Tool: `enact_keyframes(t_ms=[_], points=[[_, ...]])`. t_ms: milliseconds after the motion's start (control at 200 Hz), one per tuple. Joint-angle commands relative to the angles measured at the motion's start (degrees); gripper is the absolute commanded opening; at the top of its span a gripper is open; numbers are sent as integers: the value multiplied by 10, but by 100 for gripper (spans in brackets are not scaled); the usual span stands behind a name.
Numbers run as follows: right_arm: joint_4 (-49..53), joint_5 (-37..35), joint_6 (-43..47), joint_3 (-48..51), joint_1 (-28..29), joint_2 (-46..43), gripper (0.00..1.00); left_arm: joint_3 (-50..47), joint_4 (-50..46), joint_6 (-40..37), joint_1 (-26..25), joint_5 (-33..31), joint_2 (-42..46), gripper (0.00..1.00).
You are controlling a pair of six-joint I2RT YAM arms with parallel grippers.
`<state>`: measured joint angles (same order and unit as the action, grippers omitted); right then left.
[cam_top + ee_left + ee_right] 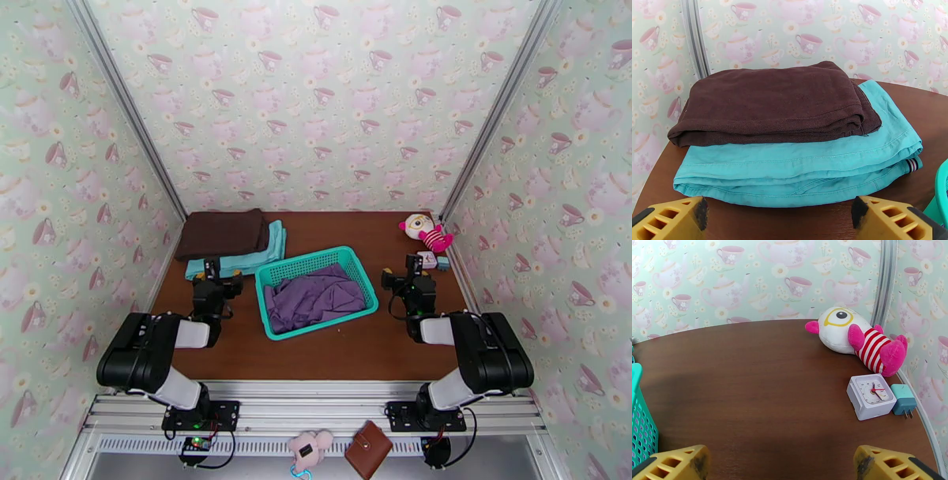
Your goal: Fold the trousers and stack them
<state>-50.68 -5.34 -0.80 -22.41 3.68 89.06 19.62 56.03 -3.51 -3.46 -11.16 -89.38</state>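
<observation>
**Barely begun: trousers heaped in the basket**

Finds the trousers [314,298] crumpled in a purple heap inside the basket [312,260] at the middle of the table [332,347]; cannot tell from above where the legs or the waistband lie in that heap. Counts no step as done: not lifted out, not spread flat, not folded, not stacked. Leaves, by that reckoning, the whole job: drawing the heap out, laying it flat on bare wood, folding it, then setting it on a pile. Takes the likely pile to be the brown garment [223,233] lying folded on the teal garment [268,251] at the far left corner, just beside the basket.

Puts the left gripper [212,272] low over the table and facing that pile, jaws spread wide with nothing between them; puts the right gripper [412,272] on the other side of the basket, likewise spread and empty, facing bare wood.

Notes a smooth, dark brown wooden top with free room in front of the basket and to its right; sees a plush toy [425,232], a small white clock [427,259] and a blue-green plug [903,399] close together in the far right corner. Closes in the table on three sides with walls papered in teapots and cups, with metal posts at the back corners; shows a metal rail along the near edge, and below it a brown wallet [368,448] and a small pink toy [310,448].
</observation>
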Motion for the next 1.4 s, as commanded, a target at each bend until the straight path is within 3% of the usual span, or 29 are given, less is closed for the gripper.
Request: enact_keyframes(t_ms=[0, 636, 921, 987, 1052, 1102, 1147, 1222, 1282, 1397], points=[[-1, -8, 4, -4, 3, -6, 99, 6, 8, -9, -3, -5, -5, 100], [11, 18, -4, -11, -10, -6, 100, 10, -4, 4, 12, 16, -3, 100], [7, 17, -3, -9, -10, -7, 100, 9, 0, -3, 2, -5, -3, 100], [14, -35, -11, -3, -1, -36, 100, 4, -3, -14, -16, -45, 21, 100], [64, -151, -20, 18, 24, -138, 100, 13, -68, -44, -54, -120, 90, 99], [98, -196, -35, 33, 49, -237, 100, 24, -104, -82, -119, -175, 141, 99], [183, -173, -63, 18, 63, -316, 100, 42, -162, -84, -171, -179, 184, 99], [384, -124, -119, -63, 82, -393, 99, 133, -389, -15, -240, -176, 220, 99], [502, -88, -146, -123, 108, -406, 99, 198, -519, 34, -290, -142, 214, 100], [630, -21, -143, -178, 192, -399, 99, 312, -667, 62, -361, -30, 144, 100]])
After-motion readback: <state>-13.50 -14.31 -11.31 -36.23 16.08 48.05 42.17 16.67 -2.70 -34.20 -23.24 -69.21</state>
